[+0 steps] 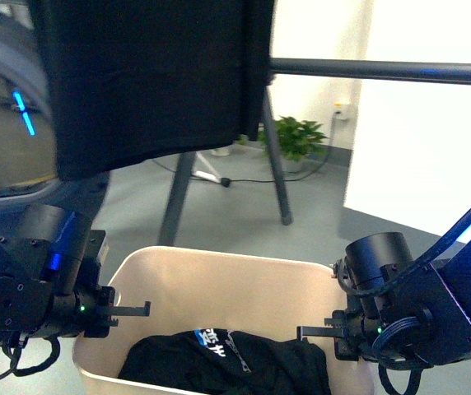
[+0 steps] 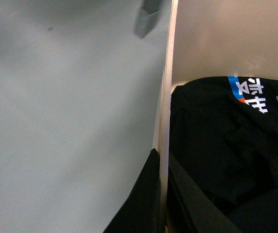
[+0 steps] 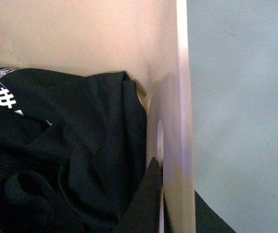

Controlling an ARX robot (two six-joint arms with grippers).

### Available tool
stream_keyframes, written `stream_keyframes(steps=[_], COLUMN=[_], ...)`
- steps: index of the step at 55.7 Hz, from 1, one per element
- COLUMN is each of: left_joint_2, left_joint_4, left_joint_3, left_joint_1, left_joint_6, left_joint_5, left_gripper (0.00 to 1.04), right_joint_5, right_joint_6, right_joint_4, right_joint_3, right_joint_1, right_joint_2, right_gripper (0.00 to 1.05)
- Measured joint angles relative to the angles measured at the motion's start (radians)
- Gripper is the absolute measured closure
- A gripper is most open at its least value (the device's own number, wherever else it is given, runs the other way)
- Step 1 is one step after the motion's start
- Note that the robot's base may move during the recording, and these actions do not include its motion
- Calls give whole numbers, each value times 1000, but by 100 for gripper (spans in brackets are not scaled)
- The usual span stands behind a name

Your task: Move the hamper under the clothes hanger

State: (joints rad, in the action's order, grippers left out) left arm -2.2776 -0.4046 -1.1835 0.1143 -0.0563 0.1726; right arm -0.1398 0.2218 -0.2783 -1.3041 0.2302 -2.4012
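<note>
Pinching hamper (image 1: 219, 257) walls, lower centre, L pincer (image 1: 132, 313) & R pincer (image 1: 318, 332) both clamped narrow. Prob. mid-move; next needing even fwd push beneath clothes hanger (image 1: 384, 71) bar, upper right.

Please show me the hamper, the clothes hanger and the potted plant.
hamper (image 1: 235, 292), front view, far inner wall.
clothes hanger (image 1: 384, 71), front view, horizontal bar.
potted plant (image 1: 297, 136), front view, leaves.
</note>
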Motion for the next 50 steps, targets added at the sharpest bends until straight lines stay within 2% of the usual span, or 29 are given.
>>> stream_keyframes(steps=[50], left_joint_2=[0], left_joint_4=[0], left_joint_3=[0], left_joint_1=[7], left_joint_6=[0], left_joint_5=[0], left_gripper=[101], right_joint_5=[-5], right_joint_6=[0], right_joint_4=[0], right_joint_3=[2], right_joint_1=[-8], right_joint_2=[4], right_gripper=[102])
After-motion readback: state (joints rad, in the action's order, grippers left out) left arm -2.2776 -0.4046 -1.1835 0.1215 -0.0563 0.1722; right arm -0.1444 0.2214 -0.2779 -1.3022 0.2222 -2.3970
